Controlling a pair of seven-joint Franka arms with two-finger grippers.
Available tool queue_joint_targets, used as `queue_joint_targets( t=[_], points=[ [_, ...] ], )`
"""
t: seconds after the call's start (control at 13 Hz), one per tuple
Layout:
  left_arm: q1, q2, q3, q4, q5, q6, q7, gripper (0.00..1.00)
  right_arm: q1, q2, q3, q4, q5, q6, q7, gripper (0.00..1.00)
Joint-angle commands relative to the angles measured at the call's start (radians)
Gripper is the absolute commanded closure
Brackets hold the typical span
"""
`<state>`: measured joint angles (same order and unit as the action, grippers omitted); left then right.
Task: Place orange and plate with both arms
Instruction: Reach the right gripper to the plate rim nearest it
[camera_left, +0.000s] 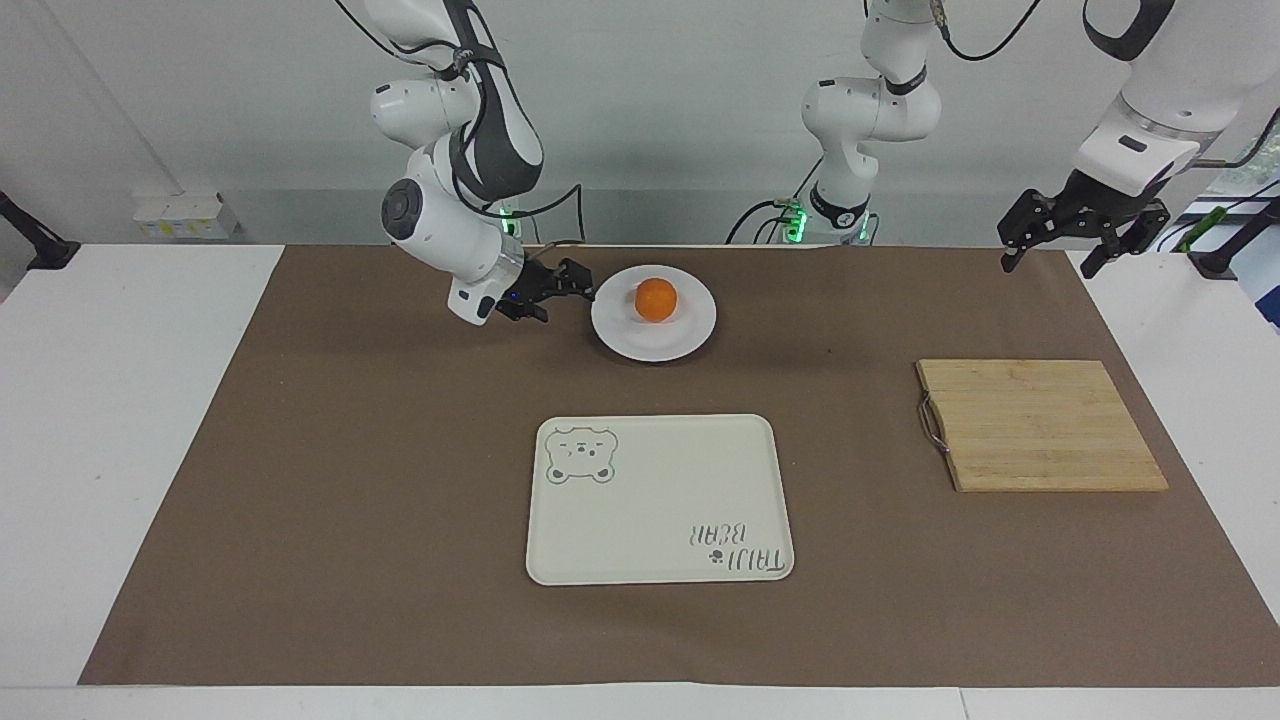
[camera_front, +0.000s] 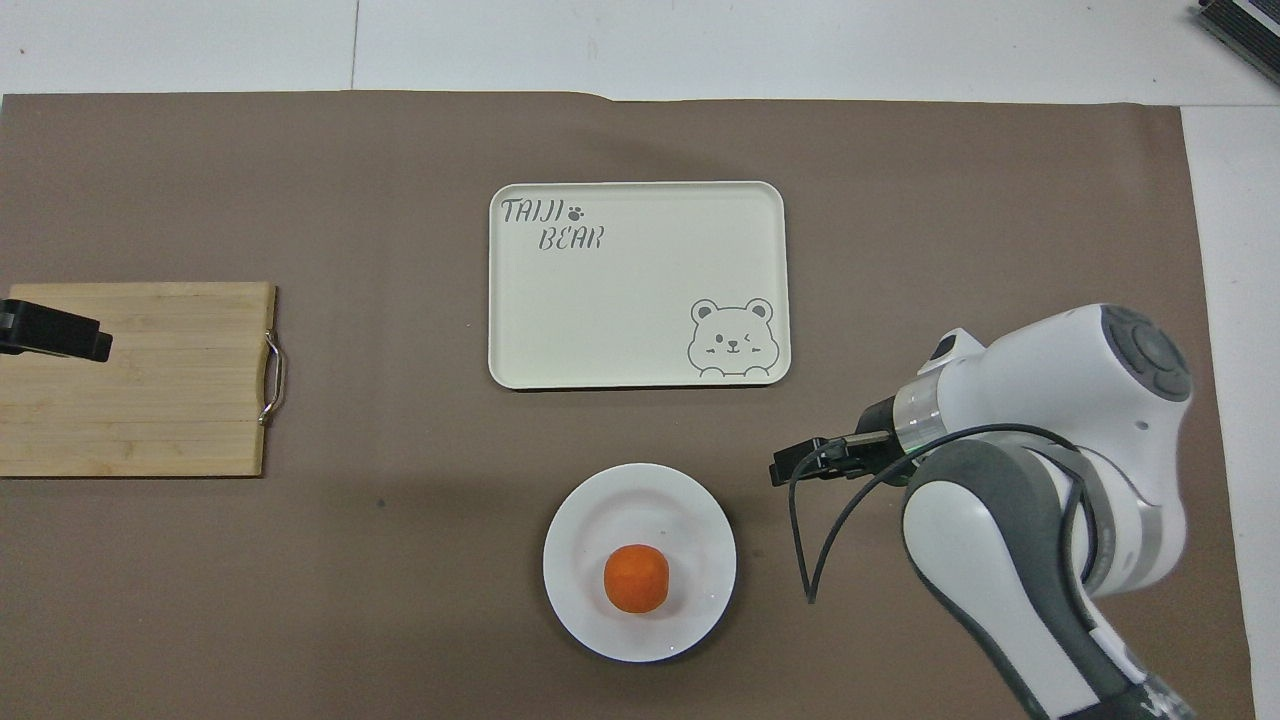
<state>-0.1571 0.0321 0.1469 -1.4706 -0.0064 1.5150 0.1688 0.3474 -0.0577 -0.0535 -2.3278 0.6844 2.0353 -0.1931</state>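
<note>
Reaching low beside the plate (camera_left: 653, 325), the right end effector (camera_left: 560, 288) sits spread, likely lining up for its rim while the orange (camera_left: 656, 299) rests on it. The left end effector (camera_left: 1082, 232), also spread, waits high over the desk's edge (camera_left: 1180, 330) near the wooden board (camera_left: 1040, 425).

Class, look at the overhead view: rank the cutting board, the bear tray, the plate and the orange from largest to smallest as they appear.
1. Bear tray, largest.
2. Cutting board; one end is cut off by the view's edge, so its full size is unsure.
3. Plate.
4. Orange, smallest, resting on the plate.
</note>
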Motion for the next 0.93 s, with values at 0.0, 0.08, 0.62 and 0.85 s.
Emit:
queue_joint_targets(
  t=[0.0, 0.08, 0.62, 0.85],
  points=[
    [0.004, 0.006, 0.002, 0.018, -0.009, -0.009, -0.005, 0.0, 0.027, -0.014, -0.002, -0.094, 0.104, 0.075, -0.066, 0.0],
    [0.002, 0.002, 0.003, 0.012, -0.009, -0.019, -0.002, 0.0, 0.033, -0.002, -0.002, -0.122, 0.175, 0.098, -0.107, 0.0],
    [0.001, -0.058, 0.005, -0.083, -0.007, 0.001, 0.0, 0.0, 0.113, 0.076, -0.002, -0.176, 0.362, 0.152, -0.152, 0.17],
    [0.004, -0.058, 0.005, -0.082, -0.007, 0.001, 0.0, 0.0, 0.148, 0.099, -0.002, -0.182, 0.386, 0.181, -0.144, 0.46]
  ],
)
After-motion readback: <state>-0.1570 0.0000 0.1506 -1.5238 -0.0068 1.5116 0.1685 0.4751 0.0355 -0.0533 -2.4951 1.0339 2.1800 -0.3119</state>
